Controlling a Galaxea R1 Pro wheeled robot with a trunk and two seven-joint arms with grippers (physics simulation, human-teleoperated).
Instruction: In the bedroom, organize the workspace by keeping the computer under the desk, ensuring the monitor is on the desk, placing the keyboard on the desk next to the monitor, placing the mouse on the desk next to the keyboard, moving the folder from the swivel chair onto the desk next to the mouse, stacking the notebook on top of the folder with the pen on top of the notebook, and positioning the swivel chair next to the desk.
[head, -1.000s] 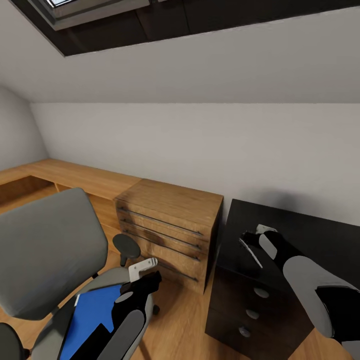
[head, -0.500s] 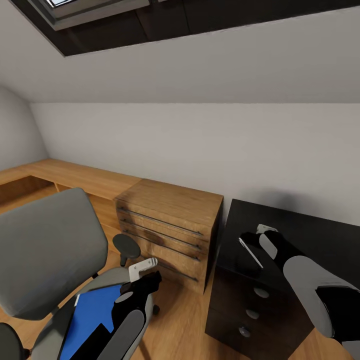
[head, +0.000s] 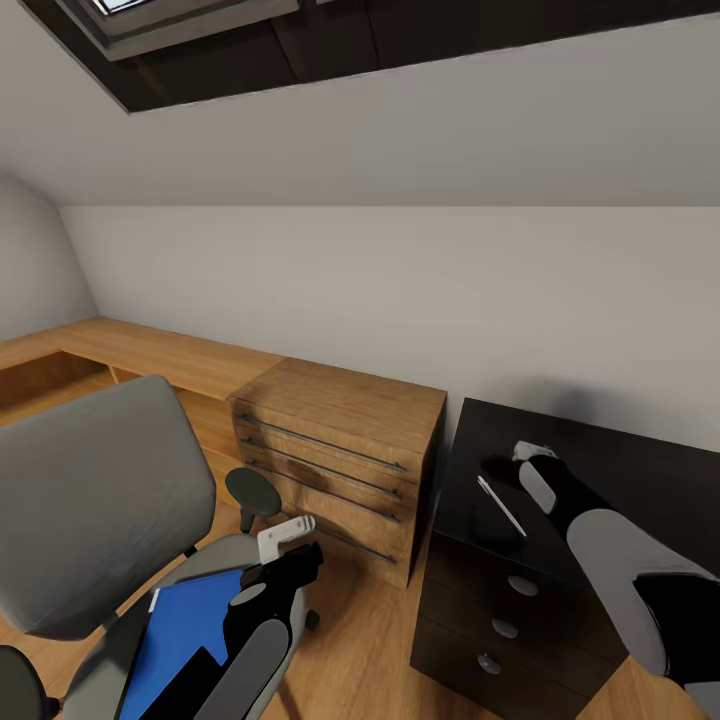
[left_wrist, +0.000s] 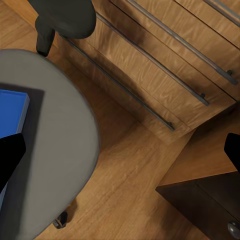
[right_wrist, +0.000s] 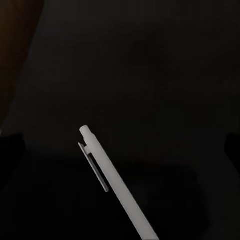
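Note:
The white pen (head: 501, 506) lies flat on the glossy black desk (head: 610, 450) near its left end; it also shows on the black top in the right wrist view as the pen (right_wrist: 117, 185). My right gripper (head: 498, 470) hovers just behind it, open, fingers wide apart and holding nothing. The grey swivel chair (head: 95, 500) stands at the lower left with the blue folder (head: 185, 625) on its seat. My left gripper (head: 300, 562) hangs open over the seat's right edge, beside the folder (left_wrist: 11, 111).
A light-wood drawer unit (head: 340, 455) with long bar handles stands between chair and desk, joined to a low wooden shelf (head: 150, 350) along the wall. Black drawers with round knobs (head: 505, 628) sit under the desk's left end. A dark armrest (head: 251, 489) sticks out near the left arm. The ceiling slopes low.
My right gripper has drawn back slightly from the pen, which stays lying on the desk. The left arm, chair and folder have not moved.

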